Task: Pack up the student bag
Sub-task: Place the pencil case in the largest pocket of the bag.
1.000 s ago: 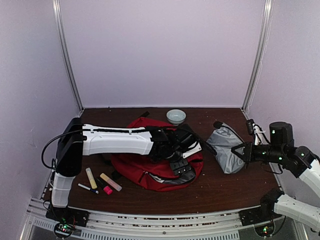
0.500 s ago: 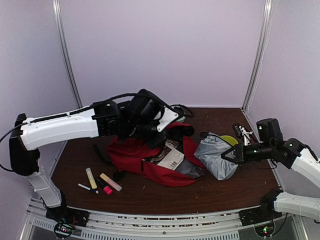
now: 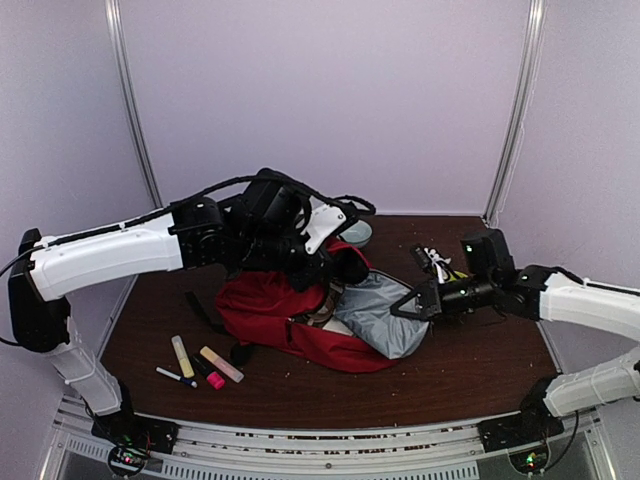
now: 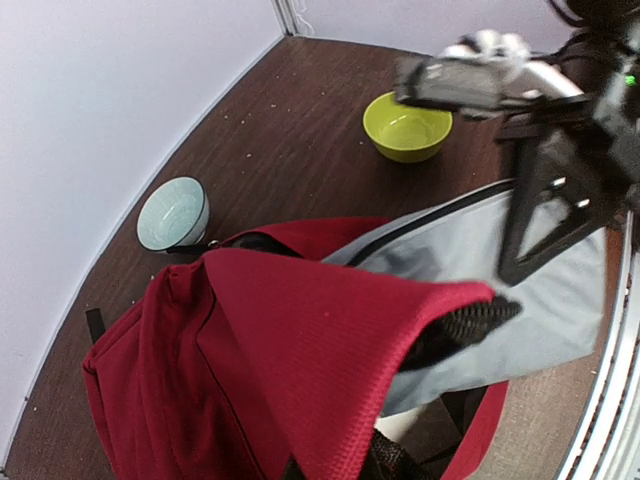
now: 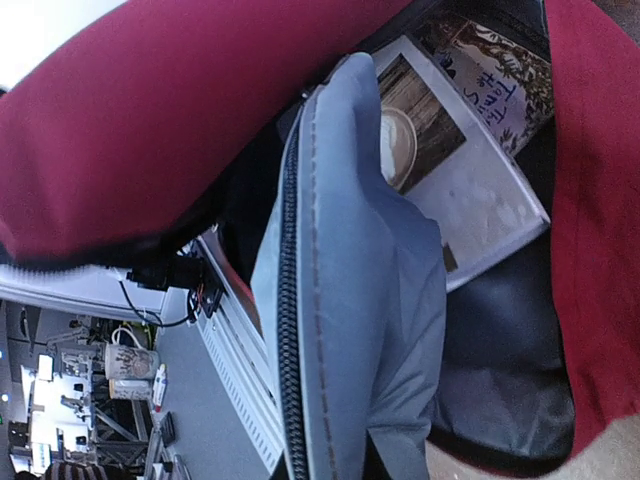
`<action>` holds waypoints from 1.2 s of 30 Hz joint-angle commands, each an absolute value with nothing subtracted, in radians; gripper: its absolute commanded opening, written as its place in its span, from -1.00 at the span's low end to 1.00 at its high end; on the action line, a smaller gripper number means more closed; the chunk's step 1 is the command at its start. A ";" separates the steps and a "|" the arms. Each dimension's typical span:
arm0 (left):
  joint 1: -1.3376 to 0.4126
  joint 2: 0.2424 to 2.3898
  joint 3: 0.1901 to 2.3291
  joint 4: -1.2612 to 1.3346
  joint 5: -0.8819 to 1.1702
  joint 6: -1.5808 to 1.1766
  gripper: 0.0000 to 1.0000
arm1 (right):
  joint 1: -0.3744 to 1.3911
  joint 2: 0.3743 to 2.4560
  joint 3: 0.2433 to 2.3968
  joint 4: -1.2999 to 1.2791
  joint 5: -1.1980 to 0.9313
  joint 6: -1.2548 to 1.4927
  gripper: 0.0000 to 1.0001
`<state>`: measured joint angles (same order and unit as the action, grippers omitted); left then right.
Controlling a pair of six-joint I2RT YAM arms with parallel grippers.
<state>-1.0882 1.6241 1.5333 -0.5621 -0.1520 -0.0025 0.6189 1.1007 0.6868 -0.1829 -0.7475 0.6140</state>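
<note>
Left hand (image 3: 338,268) is closed tight on the top flap of the red backpack (image 3: 265,305), holding the flap up off the bag so its mouth gapes toward the right. The backpack lies in the middle of the dark wooden tabletop (image 3: 450,370). Right hand (image 3: 408,305) is pinched on a grey pouch (image 3: 375,320), whose far end lies in the bag's opening. Inside, against the grey lining, a printed book (image 5: 470,190) shows. Behind the bag stand a pale blue bowl (image 4: 172,212) and a yellow-green bowl (image 4: 406,127). Near the front left edge lie a yellow marker (image 3: 182,355), a pink marker (image 3: 215,380) and a pen (image 3: 176,377).
</note>
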 commanded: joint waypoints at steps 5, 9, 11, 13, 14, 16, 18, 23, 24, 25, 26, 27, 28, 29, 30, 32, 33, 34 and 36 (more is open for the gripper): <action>-1.097 1.565 1.525 -0.367 -0.062 0.004 -1.00 | 0.734 1.557 1.057 0.197 -0.789 0.709 -1.00; -1.095 1.552 1.497 -0.335 -0.050 -0.003 -1.00 | 0.766 1.691 1.197 0.272 -0.786 0.771 -1.00; -1.094 1.536 1.470 -0.302 -0.049 0.004 -1.00 | 0.773 1.748 1.234 0.287 -0.775 0.801 -1.00; -1.083 1.533 1.468 -0.295 -0.038 0.010 -1.00 | 0.775 1.795 1.246 0.313 -0.774 0.832 -1.00; -1.073 1.534 1.476 -0.300 -0.024 0.011 -1.00 | 0.775 1.811 1.244 0.322 -0.769 0.845 -1.00; -1.049 1.536 1.495 -0.313 0.002 0.008 -1.00 | 0.779 1.821 1.225 0.327 -0.760 0.846 -1.00; -1.020 1.532 1.507 -0.327 0.024 0.012 -1.00 | 0.787 1.803 1.191 0.317 -0.745 0.818 -1.00; -1.002 1.520 1.487 -0.337 0.009 0.026 -1.00 | 0.831 1.765 1.207 0.131 -0.679 0.678 -1.00; -1.002 1.514 1.472 -0.318 0.017 0.015 -1.00 | 0.839 1.767 1.228 0.100 -0.667 0.649 -1.00; -1.002 1.507 1.455 -0.294 0.030 0.000 -1.00 | 0.843 1.772 1.243 0.090 -0.664 0.636 -0.99; -1.002 1.500 1.442 -0.277 0.048 -0.014 -1.00 | 0.843 1.779 1.253 0.104 -0.666 0.645 -0.97; -1.002 1.494 1.436 -0.268 0.061 -0.028 -1.00 | 0.842 1.789 1.259 0.132 -0.664 0.664 -0.94; -1.002 1.488 1.432 -0.263 0.075 -0.038 -1.00 | 0.841 1.801 1.269 0.166 -0.660 0.687 -0.93; -1.002 1.483 1.427 -0.259 0.084 -0.048 -1.00 | 0.839 1.816 1.281 0.195 -0.659 0.709 -0.94; -1.002 1.477 1.421 -0.253 0.089 -0.055 -1.00 | 0.838 1.831 1.299 0.217 -0.653 0.726 -0.93; -1.002 1.469 1.411 -0.241 0.093 -0.072 -1.00 | 0.838 1.867 1.326 0.247 -0.628 0.755 -0.87; -1.002 1.468 1.407 -0.234 0.096 -0.078 -1.00 | 0.839 1.883 1.333 0.267 -0.618 0.772 -0.82; -1.003 1.471 1.406 -0.231 0.105 -0.084 -1.00 | 0.838 1.894 1.338 0.275 -0.607 0.785 -0.75; -1.002 1.476 1.410 -0.240 0.118 -0.088 -1.00 | 0.835 1.904 1.340 0.267 -0.582 0.791 -0.54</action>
<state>-0.9966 1.5116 1.4052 -0.3882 0.0448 -0.0536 0.8314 1.8782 1.2942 0.1543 -0.6369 0.7494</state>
